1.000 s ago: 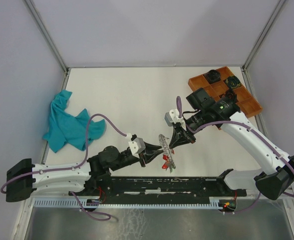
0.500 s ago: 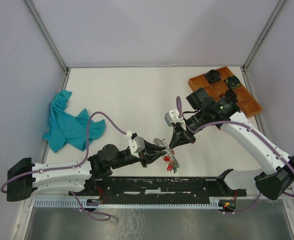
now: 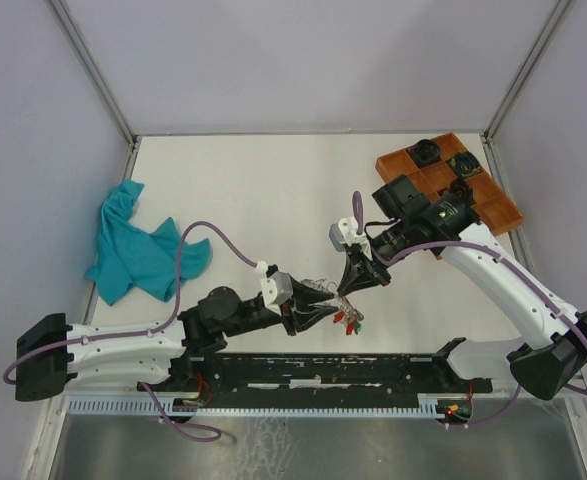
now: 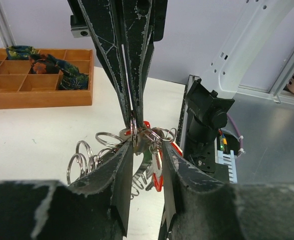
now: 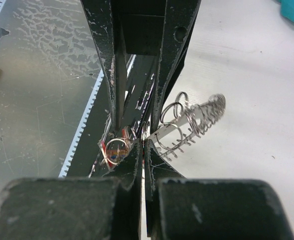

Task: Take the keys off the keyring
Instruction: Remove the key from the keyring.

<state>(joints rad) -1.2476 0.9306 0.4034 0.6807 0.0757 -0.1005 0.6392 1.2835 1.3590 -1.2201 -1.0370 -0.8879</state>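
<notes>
**A:** Where is the keyring?

**B:** The keyring [image 5: 203, 116] sits between the two grippers, toward the near edge of the table [image 3: 253, 190], just ahead of the arm bases. From the right wrist its coil juts out tilted, just beside the fingertips.

**A:** And the keys?

**B:** The keys [image 4: 158, 181] bunch against the coil, and red tags show among them. A fan of small rings [image 4: 80, 161] stands at one side of the bunch. The bundle clears the table.

**A:** What about the left gripper?

**B:** The left gripper [image 4: 147, 155] reaches in from the left. Its jaws stand apart with the coil and a red-tagged key in the gap between them. I cannot tell whether the pads touch the bundle.

**A:** And the right?

**B:** The right gripper [image 5: 142, 146] comes down from the far side, its jaws pinched tight together at the top of the bunch. Which piece they nip is hidden. The tips of the two grippers are very near each other and almost cross.

**A:** Anything else around?

**B:** A wooden tray [image 4: 36, 98] with compartments lies at the far right corner, with dark bits in some cells. A teal cloth [image 3: 133, 250] lies crumpled at the left edge. Both are well apart from the bundle.
</notes>
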